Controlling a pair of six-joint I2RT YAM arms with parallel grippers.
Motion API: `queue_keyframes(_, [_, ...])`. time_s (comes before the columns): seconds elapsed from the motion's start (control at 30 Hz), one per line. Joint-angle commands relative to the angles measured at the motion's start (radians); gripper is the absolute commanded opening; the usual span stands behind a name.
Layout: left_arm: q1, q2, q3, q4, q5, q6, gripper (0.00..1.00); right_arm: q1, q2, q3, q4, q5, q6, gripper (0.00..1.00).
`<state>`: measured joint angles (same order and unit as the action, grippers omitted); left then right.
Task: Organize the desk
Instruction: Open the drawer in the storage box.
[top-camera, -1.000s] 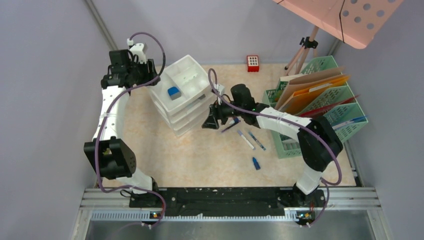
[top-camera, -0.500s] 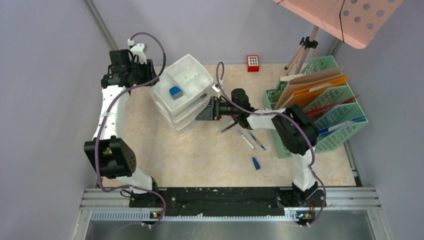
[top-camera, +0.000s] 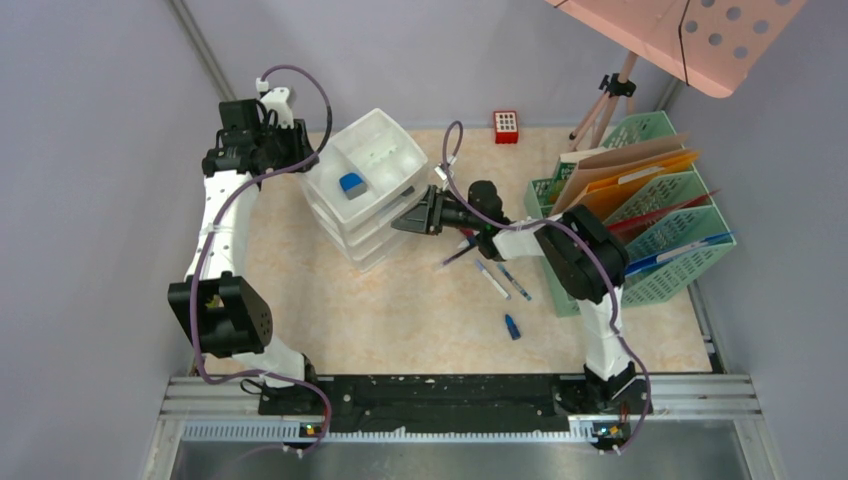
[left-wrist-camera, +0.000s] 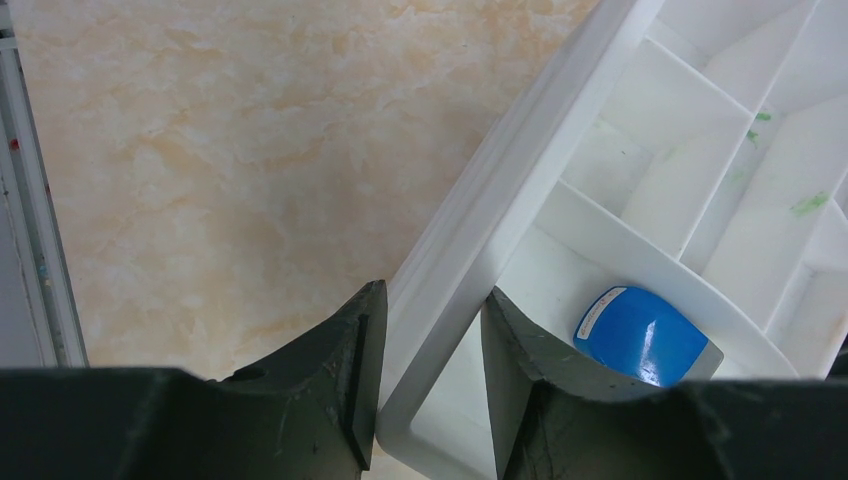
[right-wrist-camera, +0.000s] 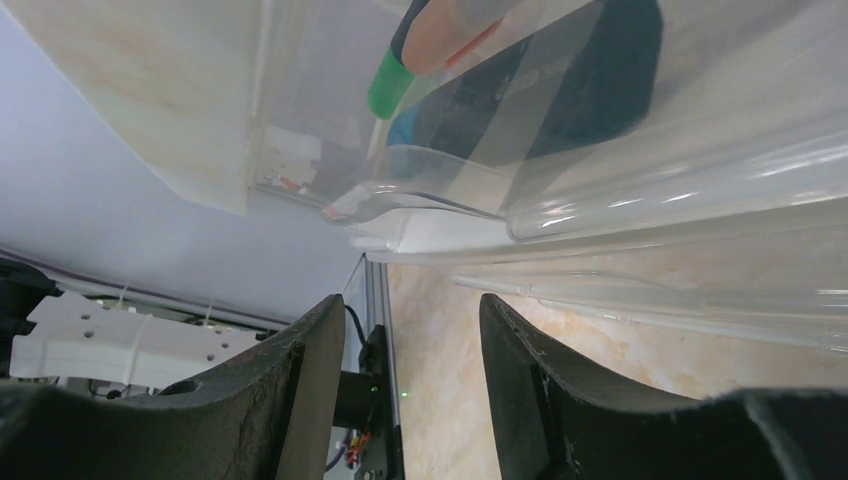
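Note:
The desk (top-camera: 400, 310) is a beige marble-like tabletop. A white drawer unit (top-camera: 365, 195) stands at its back left, with a divided top tray. My left gripper (top-camera: 292, 152) is shut on that tray's left rim (left-wrist-camera: 470, 260), one finger outside and one inside. A blue object (left-wrist-camera: 645, 335) lies in the tray compartment beside it (top-camera: 349, 184). My right gripper (top-camera: 408, 222) is open and empty, right at the unit's front drawers. In the right wrist view (right-wrist-camera: 412, 390) a translucent drawer (right-wrist-camera: 600, 150) holding a green-capped marker (right-wrist-camera: 392, 85) sits just above the fingers.
Two pens (top-camera: 503, 280), a purple pen (top-camera: 458, 252) and a small blue cap (top-camera: 512, 326) lie on the desk right of centre. A green mesh file rack (top-camera: 660, 225) with folders stands at the right. A red block (top-camera: 506, 126) and a tripod (top-camera: 608, 100) are at the back.
My right arm has folded in and its gripper has swung up and left, from beside the purple pen to the drawer unit's front. The left arm has not moved.

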<state>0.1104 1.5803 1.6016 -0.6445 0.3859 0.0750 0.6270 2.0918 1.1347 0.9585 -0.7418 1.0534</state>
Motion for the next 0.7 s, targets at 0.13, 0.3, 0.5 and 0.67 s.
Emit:
queue_keyframes(0.13, [-0.004,-0.002,0.018,0.006,0.021,-0.015,0.43,-0.01,0.046,-0.01,0.106,0.032,0.048,0.52])
queue_keyframes(0.3, [-0.005,-0.001,0.021,0.006,0.02,-0.016,0.43,-0.01,0.063,-0.009,0.115,0.038,0.055,0.51])
queue_keyframes(0.5, [-0.005,0.001,0.018,0.006,0.022,-0.018,0.43,-0.015,0.094,0.013,0.132,0.039,0.068,0.51])
queue_keyframes(0.67, [-0.005,0.002,0.021,0.007,0.026,-0.025,0.43,-0.018,0.12,0.026,0.152,0.039,0.088,0.51])
